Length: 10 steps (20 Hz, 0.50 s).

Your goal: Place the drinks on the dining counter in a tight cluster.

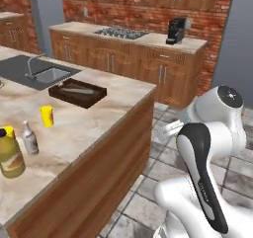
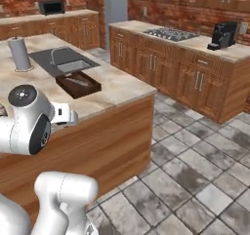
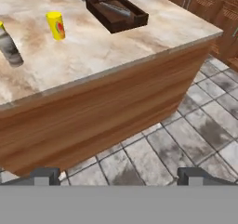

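The gripper [image 3: 119,175] hangs off the island's front, over the tiled floor [image 3: 186,139], its 2 dark tips set wide apart with nothing between them: released and empty. Just beyond it rises the wood face of the dining counter [image 1: 94,133], and the hand sits above the stone edge, looking down on the counter top.

On the beige top, nearest the front edge in the left base view, stands the fat amber juice bottle [image 1: 10,155], black cap up. Close beside it, a little further in, stands the slim grey-brown bottle [image 1: 29,138], upright with its pale cap; the hand view catches the same bottle at its left margin [image 3: 10,49]. These 2 look near each other but not touching. Further in again sits a small yellow container [image 1: 47,116], apart from that pair. A white blue-capped bottle I cannot pick out.

Behind these lie a dark wooden tray [image 1: 77,93] and then the inset sink [image 1: 44,74]; the far counter holds a cooktop [image 1: 121,33] and a black coffee machine [image 1: 176,30].

The step in hand looks like the approach to a first bottle. To do it well, I would keep the hand clear of the counter lip, come at the chosen bottle from the side at mid-body with the jaws square to it, and keep clear of its neighbour, since a slim upright bottle tips easily.
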Tool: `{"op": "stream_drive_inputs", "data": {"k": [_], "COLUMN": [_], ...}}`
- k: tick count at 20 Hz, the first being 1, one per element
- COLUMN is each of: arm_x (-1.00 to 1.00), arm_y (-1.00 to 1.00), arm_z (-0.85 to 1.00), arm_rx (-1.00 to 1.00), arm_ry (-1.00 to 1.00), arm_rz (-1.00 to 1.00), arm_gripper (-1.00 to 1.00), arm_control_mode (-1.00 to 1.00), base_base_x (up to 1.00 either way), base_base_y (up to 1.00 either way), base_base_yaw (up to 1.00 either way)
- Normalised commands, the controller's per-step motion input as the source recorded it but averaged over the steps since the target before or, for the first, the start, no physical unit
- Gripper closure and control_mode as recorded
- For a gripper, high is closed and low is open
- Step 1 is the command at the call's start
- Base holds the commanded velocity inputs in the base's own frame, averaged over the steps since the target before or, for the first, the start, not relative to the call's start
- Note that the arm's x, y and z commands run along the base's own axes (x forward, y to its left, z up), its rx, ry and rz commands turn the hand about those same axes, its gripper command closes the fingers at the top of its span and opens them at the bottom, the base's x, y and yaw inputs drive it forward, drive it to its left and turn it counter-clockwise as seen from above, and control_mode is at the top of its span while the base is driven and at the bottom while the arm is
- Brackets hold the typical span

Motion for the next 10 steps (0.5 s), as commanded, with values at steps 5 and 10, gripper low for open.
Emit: {"op": "stream_drive_inputs", "data": {"k": [5,10], "arm_x": [0.00,0.00], "arm_y": [0.00,0.00], "arm_z": [0.00,0.00], "arm_rx": [0.00,0.00], "arm_ry": [0.00,0.00], "arm_rz": [0.00,0.00], "arm_gripper": [-1.00,-1.00], "arm_control_mode": [1.00,1.00], "base_base_x": [0.06,0.06], "base_base_y": [-0.22,-0.15], "base_base_yaw": [-0.86,-0.87]}}
